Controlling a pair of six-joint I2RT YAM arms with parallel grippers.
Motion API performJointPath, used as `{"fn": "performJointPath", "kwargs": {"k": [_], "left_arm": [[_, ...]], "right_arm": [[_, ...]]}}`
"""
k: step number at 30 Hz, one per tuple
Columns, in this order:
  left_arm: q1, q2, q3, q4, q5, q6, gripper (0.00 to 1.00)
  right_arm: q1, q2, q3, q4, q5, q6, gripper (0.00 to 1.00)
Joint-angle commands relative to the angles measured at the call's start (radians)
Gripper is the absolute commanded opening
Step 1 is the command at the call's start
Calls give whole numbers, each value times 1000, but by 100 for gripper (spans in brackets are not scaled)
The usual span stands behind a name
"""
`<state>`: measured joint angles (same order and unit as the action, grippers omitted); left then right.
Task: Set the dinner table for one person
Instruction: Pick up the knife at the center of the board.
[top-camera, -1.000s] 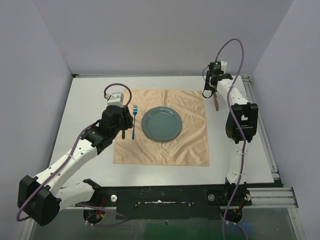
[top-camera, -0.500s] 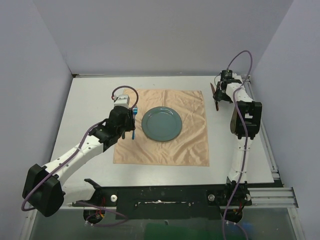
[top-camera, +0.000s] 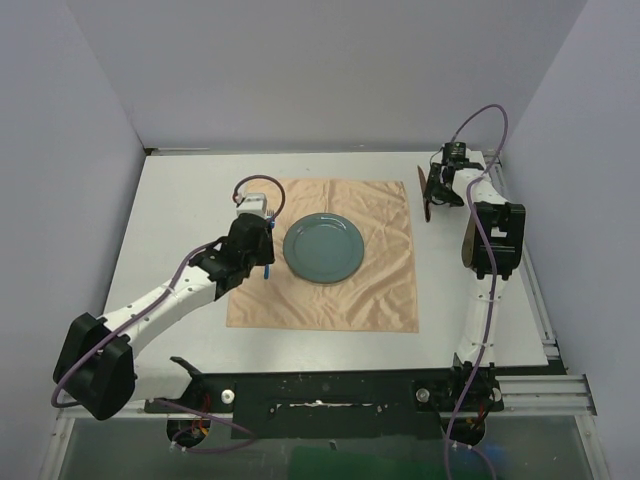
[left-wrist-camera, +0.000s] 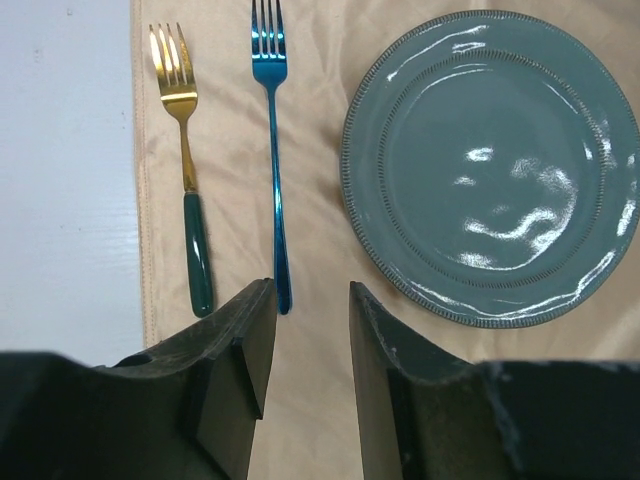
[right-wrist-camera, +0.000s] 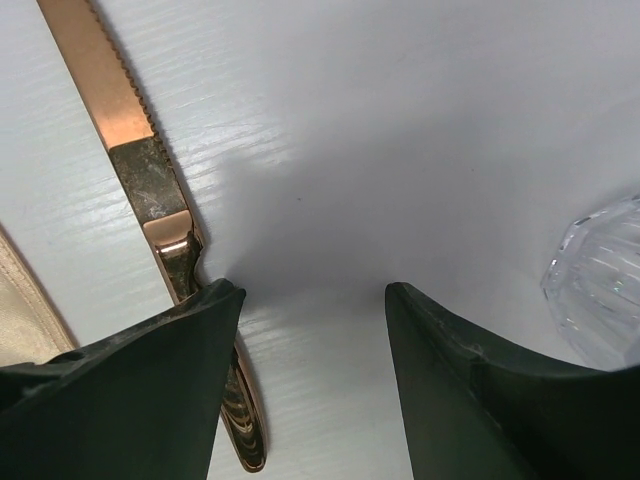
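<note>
The white dinner table (top-camera: 180, 200) carries a peach cloth (top-camera: 380, 290) with a teal plate (top-camera: 323, 248) on it. In the left wrist view a gold fork with a teal handle (left-wrist-camera: 185, 170) and a blue fork (left-wrist-camera: 272, 150) lie side by side on the cloth, left of the plate (left-wrist-camera: 490, 165). My left gripper (left-wrist-camera: 312, 300) is open and empty, above the blue fork's handle end; in the top view (top-camera: 258, 245) it covers most of both forks. My right gripper (right-wrist-camera: 315, 300) is open and empty, low over the bare table, its left finger over the handle of a copper knife (right-wrist-camera: 150, 180).
A clear faceted glass (right-wrist-camera: 600, 290) stands just right of my right gripper. The cloth's corner (right-wrist-camera: 25, 310) lies left of the knife (top-camera: 430, 207). An aluminium rail (top-camera: 525, 270) runs along the table's right edge. Grey walls enclose the table.
My left gripper has come down over the forks. My right gripper has shifted right and come down beside the knife.
</note>
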<state>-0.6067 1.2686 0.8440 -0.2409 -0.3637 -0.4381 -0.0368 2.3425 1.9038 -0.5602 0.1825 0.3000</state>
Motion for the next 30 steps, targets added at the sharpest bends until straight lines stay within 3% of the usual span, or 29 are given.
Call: {"fn": "performJointPath", "kwargs": {"k": [1, 14, 20, 30], "left_arm": [[-20, 32, 24, 60, -11, -8, 32], [-92, 86, 35, 65, -45, -39, 31], [-108, 27, 12, 88, -86, -50, 31], [-110, -73, -20, 47, -141, -32, 31]], "right_arm": [[13, -62, -24, 11, -55, 8, 61], [45, -171, -68, 48, -101, 19, 60], [75, -209, -66, 53, -106, 14, 60], [111, -129, -84, 71, -50, 16, 59]]}}
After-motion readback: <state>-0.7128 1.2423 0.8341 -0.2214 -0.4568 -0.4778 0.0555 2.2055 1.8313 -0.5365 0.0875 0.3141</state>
